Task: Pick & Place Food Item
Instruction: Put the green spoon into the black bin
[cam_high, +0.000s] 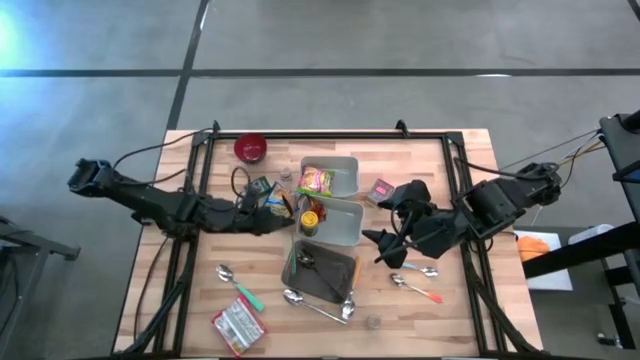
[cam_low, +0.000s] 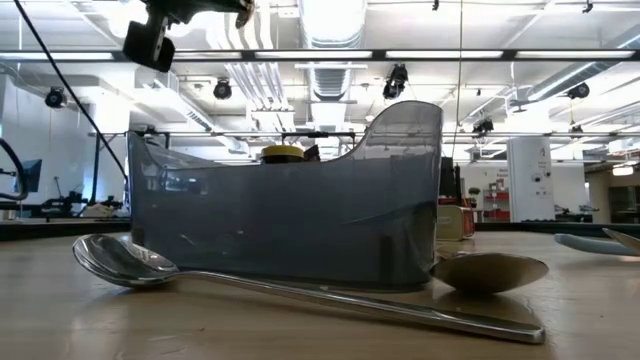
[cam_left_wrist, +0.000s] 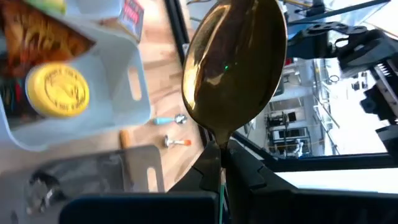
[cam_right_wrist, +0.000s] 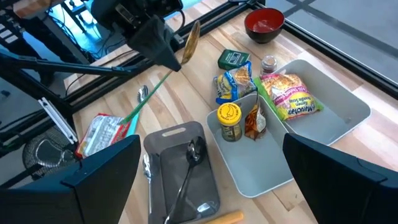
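Observation:
My left gripper (cam_high: 274, 214) is shut on a metal spoon (cam_left_wrist: 233, 62) and hovers just left of the two grey trays. The spoon's bowl (cam_right_wrist: 191, 40) sticks up above the fingers. The far tray (cam_high: 345, 165) holds a noodle packet (cam_high: 316, 181). The nearer tray (cam_high: 345, 225) holds a yellow-lidded jar (cam_high: 311, 217) and an orange packet (cam_right_wrist: 254, 122). A green box and a blue-and-yellow packet lie on the table beside the trays. My right gripper (cam_high: 386, 222) hangs open, high above the table right of the trays, with nothing between its fingers. My left gripper pinches the spoon's handle (cam_left_wrist: 221, 146) just behind the bowl between its two fingers. The rest of the handle slants down past the fingers. The spoon lies across the fingers' line, bowl up, lifted clear of table and trays.
A dark tray (cam_high: 320, 272) near the front holds a spoon (cam_right_wrist: 193, 155). More spoons (cam_high: 418, 285) lie around it. A red bowl (cam_high: 251, 148) stands at the far left, a snack packet (cam_high: 238, 325) at the near left, a small red packet (cam_high: 380, 190) right of the far tray.

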